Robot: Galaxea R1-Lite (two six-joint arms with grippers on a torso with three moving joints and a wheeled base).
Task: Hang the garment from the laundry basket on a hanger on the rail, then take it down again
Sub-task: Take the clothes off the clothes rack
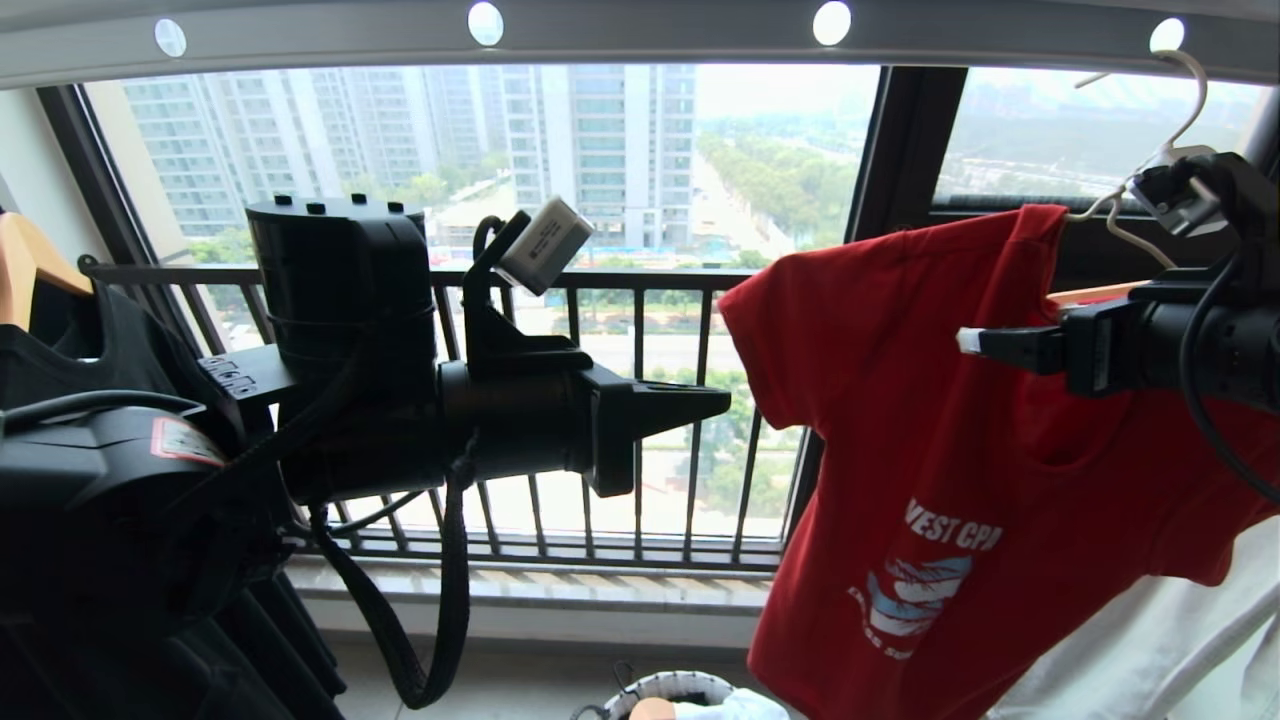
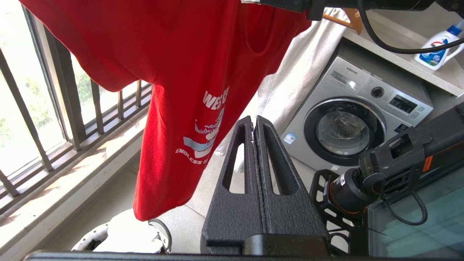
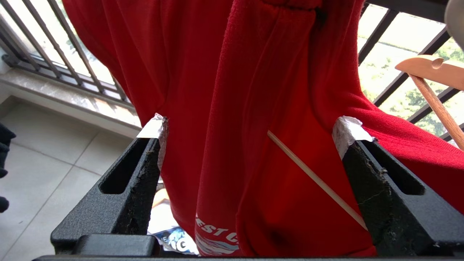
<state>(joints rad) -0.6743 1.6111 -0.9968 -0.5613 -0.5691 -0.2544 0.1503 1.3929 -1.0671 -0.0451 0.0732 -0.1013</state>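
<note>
Red T-shirt, the garment of the task, hangs on the pale wire hanger, whose hook reaches up to the grey rail at the far right of the head view. Going from the left: a black T-shirt on a wooden hanger fills the left edge, in front of the black barred window railing. Next comes the left gripper, held level in mid-air with its fingers pressed together on nothing, pointing toward the red shirt's sleeve but apart from it. Low in the middle, beneath the shirt's hem, the laundry basket shows its white rim with some cloth inside. To the right, the right gripper stands at the shirt's front near the collar, its taped fingertips spread wide; folds of red fabric and a thin arm of the hanger lie between them, clasped by neither. A white cloth hangs behind the shirt at the lower right, and the left wrist view shows a washing machine beyond it with a detergent bottle on the counter above.
</note>
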